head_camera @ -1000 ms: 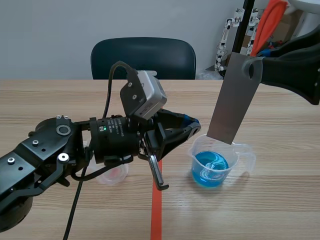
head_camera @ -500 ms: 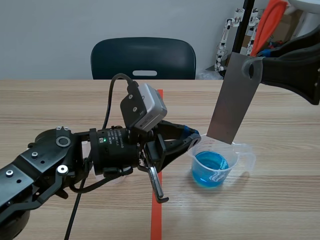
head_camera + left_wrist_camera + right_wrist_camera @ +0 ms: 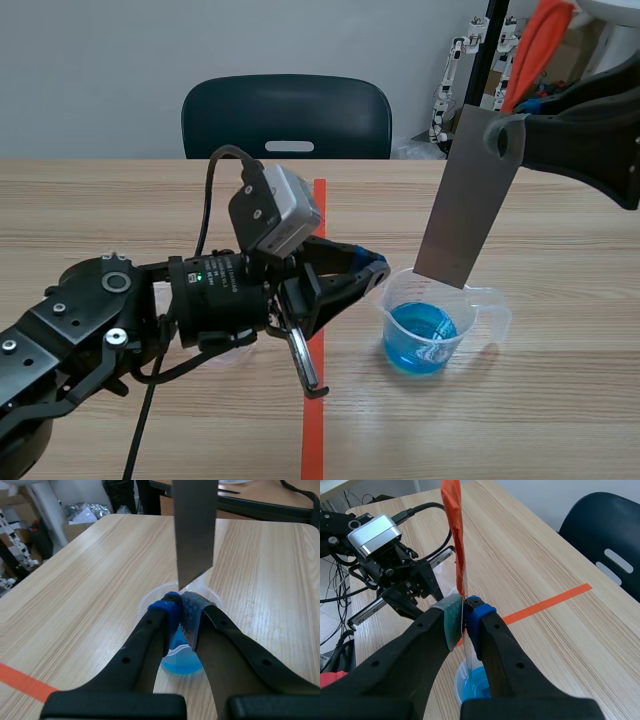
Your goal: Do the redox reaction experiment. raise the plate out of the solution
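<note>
A grey metal plate (image 3: 468,195) hangs tilted in the air, its lower edge just above the rim of a clear cup (image 3: 437,333) of blue solution. My right gripper (image 3: 507,133) comes in from the upper right and is shut on the plate's top end. In the right wrist view the plate (image 3: 457,540) shows edge-on with an orange-red strip above it, pinched in that gripper (image 3: 465,612), the cup (image 3: 470,689) below it. My left gripper (image 3: 376,268) is shut on nothing just left of the cup; its wrist view has the gripper (image 3: 180,604) in front of the cup (image 3: 176,659) and under the plate (image 3: 194,530).
An orange-red tape line (image 3: 313,420) runs down the table's middle beneath the left arm. A dark blue chair (image 3: 286,117) stands behind the far edge. White and orange equipment (image 3: 500,60) clutters the back right. Bare wood lies right of the cup.
The left arm has drawn back a little to the left, away from the cup. The plate and the right gripper have stayed where they were.
</note>
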